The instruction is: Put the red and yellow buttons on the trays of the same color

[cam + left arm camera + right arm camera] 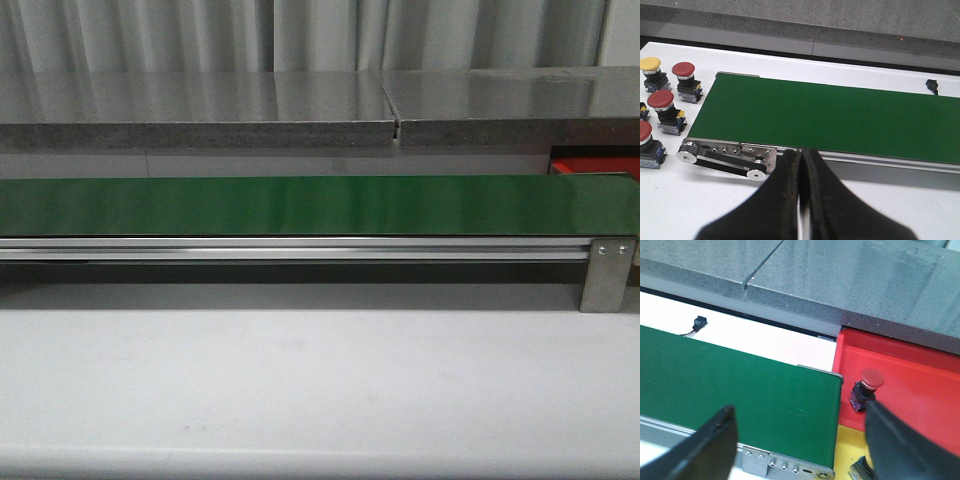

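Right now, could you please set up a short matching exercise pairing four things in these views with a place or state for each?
Things:
1. left pincer
2. right pincer
3. red button on the red tray
4. yellow button

Places or states:
A. open
B. standing off the end of the green belt, beside red buttons
C. shut, holding nothing
D. inside the red tray, close to the belt's end

Pairs: 1-C, 2-A, 3-D, 4-B
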### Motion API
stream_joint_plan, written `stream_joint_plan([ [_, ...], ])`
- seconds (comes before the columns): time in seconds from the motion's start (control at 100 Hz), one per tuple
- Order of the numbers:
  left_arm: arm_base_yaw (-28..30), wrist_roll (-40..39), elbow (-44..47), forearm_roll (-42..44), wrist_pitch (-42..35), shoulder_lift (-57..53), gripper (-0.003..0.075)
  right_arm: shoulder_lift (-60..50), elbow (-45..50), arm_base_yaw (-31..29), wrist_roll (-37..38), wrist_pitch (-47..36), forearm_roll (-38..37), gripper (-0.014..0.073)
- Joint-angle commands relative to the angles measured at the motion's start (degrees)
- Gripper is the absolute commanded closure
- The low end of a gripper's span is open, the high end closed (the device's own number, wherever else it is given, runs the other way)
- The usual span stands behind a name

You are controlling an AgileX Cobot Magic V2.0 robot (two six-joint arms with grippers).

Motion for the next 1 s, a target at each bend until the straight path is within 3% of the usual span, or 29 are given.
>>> stream_joint_plan([
  [0.0,-0.41,-0.14,-1.59,-0.11,-4.34,0.12,0.0741,-1.11,-1.37,0.09,0.17,-2.22,1.45,0.0232],
  [0.11,-0.41,-0.14,-1.59,-0.11,-4.48,0.12,0.0741,-1.18,-1.37,0.09,0.17,0.51,1.45,0.0482],
  [0.22,-0.41,-0.14,-1.59,-0.11,-4.48,0.12,0.0741,-1.18,-1.37,0.09,0.17,2.72,1.51,0.0668],
  [0.62,-0.41,-0.14,-1.59,-0.11,-4.40,0.12,0.0723,-1.18,-1.37,0.09,0.17,2.82,1.51,0.0662],
  [0.74,-0.41,-0.14,-1.23,-0.01,-4.02,0.12,0.0563,-1.18,-1.37,0.09,0.17,2.82,1.51,0.0662],
  [0.91,-0.41,-0.14,-0.63,0.61,-4.33,0.12,0.0171,-1.18,-1.37,0.09,0.17,2.82,1.51,0.0662],
  [0.99,-0.41,-0.14,-0.63,0.28,-4.33,0.12,0.0065,-1.18,-1.37,0.09,0.17,2.82,1.51,0.0662],
])
